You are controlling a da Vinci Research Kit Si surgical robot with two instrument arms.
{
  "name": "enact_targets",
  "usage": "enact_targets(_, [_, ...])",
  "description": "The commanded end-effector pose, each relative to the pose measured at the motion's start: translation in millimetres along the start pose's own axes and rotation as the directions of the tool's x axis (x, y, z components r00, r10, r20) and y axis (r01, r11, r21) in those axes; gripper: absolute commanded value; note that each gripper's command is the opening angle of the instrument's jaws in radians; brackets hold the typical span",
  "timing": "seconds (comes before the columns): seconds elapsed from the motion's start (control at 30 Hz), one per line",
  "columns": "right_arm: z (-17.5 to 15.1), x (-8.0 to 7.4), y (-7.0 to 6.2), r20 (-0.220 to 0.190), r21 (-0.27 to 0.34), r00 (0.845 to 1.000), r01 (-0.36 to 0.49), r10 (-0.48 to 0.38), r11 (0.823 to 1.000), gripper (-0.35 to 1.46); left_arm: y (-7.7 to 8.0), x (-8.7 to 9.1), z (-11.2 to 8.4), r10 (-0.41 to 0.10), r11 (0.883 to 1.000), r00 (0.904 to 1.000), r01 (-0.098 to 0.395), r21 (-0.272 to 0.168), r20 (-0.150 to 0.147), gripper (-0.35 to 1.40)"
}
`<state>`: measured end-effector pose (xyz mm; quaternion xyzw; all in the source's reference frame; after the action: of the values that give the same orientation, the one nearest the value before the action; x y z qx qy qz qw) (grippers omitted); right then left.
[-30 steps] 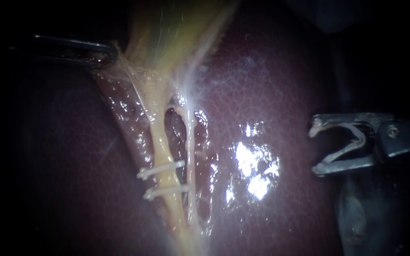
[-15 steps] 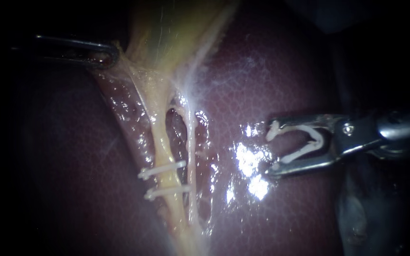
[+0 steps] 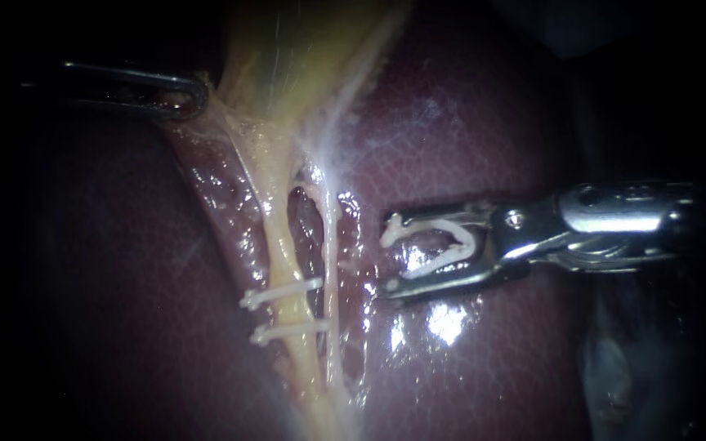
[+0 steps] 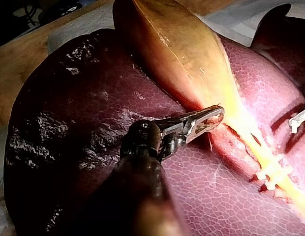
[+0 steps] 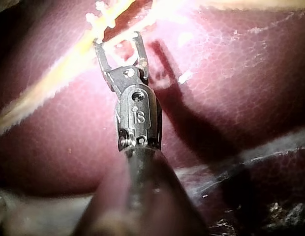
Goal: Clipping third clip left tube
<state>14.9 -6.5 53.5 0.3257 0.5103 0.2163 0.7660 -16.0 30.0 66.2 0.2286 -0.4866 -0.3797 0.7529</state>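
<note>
My right instrument [image 3: 387, 255] has travelled left across the liver [image 3: 467, 122] over the last second, from the scene's right edge to just right of the tubes. Its jaws stand wide apart and carry an open clip [image 3: 466, 237], whose two white legs lie along the inner faces of both jaws. The left instrument has not shifted.

Nearest to me, the left tube [image 3: 283, 269] runs up the middle of the scene as a thick yellow cord. Two white clips [image 3: 279, 291] already cross it, one just beyond the other and close together. The thinner, paler right tube [image 3: 328, 245] runs beside it on the right, with a dark gap between them further up.

Level with that gap, the tips of the right instrument sit near the right tube, on its right side. They are clear of the left tube, and neither tube lies between the jaws. In the right wrist view the clipped tube lies just ahead of the jaws [image 5: 117, 40].

Farther off, on the left, my left instrument [image 3: 185, 94] has its jaws closed on a tissue fold [image 3: 206, 102] at the foot of the gallbladder [image 3: 288, 49]. The left wrist view shows those jaws [image 4: 206, 118] lying together against the gallbladder's edge [image 4: 177, 44].
</note>
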Motion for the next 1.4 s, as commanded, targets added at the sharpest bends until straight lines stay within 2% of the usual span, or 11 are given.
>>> enact_targets(0.03, [0.3,-0.1,0.3,-0.002,0.002,1.0,-0.006,0.006,1.0,0.48,0.0,0.0,0.0,0.0,1.0,1.0,0.0,0.002,-0.001,-0.35])
enact_targets(0.17, [1.8,-0.7,1.1,-0.01,0.005,1.0,-0.029,0.029,1.0,0.48,-0.2,0.0,0.0,0.0,1.0,1.0,0.0,0.002,-0.001,-0.35])
enact_targets(0.47, [4.7,-2.0,2.5,-0.037,0.056,0.995,-0.09,0.093,0.994,0.48,-0.2,0.0,0.0,0.0,1.0,1.0,0.0,0.001,0.0,-0.35])
enact_targets(0.83, [7.2,-3.8,4.6,-0.044,0.123,0.99,-0.124,0.131,0.985,0.46,-0.3,0.0,0.1,0.0,1.0,1.0,0.0,0.001,0.0,-0.35])
enact_targets(1.07, [8.3,-5.0,6.1,-0.048,0.137,0.987,-0.145,0.153,0.98,0.46,-0.3,0.1,0.1,0.0,1.0,1.0,0.0,0.0,0.0,-0.35])
enact_targets(1.27, [8.9,-5.2,7.7,-0.074,0.146,0.981,-0.166,0.178,0.975,0.47,-0.3,0.1,0.1,0.0,1.0,1.0,0.0,0.0,0.0,-0.35])
enact_targets(1.4, [9.6,-5.0,8.2,-0.097,0.162,0.975,-0.181,0.198,0.97,0.48,-0.3,0.1,0.2,0.001,1.0,1.0,-0.001,0.002,-0.001,-0.35])
